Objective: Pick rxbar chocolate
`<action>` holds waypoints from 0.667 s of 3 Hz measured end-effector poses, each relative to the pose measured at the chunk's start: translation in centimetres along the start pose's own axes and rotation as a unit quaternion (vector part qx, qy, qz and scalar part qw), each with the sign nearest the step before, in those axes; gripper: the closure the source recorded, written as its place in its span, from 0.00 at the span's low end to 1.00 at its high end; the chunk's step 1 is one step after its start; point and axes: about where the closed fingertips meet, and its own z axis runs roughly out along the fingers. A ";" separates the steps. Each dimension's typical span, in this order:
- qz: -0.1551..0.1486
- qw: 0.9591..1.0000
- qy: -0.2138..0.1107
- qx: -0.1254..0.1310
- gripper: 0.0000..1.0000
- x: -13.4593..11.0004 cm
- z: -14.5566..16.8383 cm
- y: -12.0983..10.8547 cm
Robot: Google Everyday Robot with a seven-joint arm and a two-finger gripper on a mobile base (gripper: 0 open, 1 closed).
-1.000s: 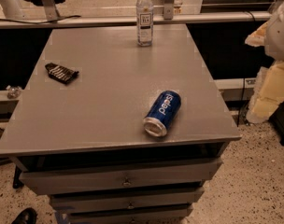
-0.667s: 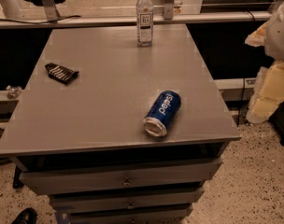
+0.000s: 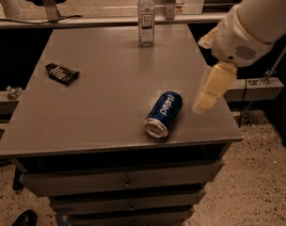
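Observation:
The rxbar chocolate is a small flat dark wrapper with pale lettering, lying on the left side of the grey table top. My gripper hangs from the white arm at the right, over the table's right edge, just right of the lying can. It is far to the right of the bar and holds nothing that I can see.
A blue Pepsi can lies on its side near the table's front right. A clear water bottle stands at the back middle. Drawers sit under the top. A ledge and chair legs lie behind the table.
My arm has swung left and forward, from beside the table to over its right edge near the can. The bar, can and bottle have not moved.

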 end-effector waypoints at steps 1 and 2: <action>-0.010 0.997 -0.074 -0.014 0.00 -5.8 4.1 -1.2; -0.019 0.989 -0.147 -0.006 0.00 -12.5 7.4 -2.0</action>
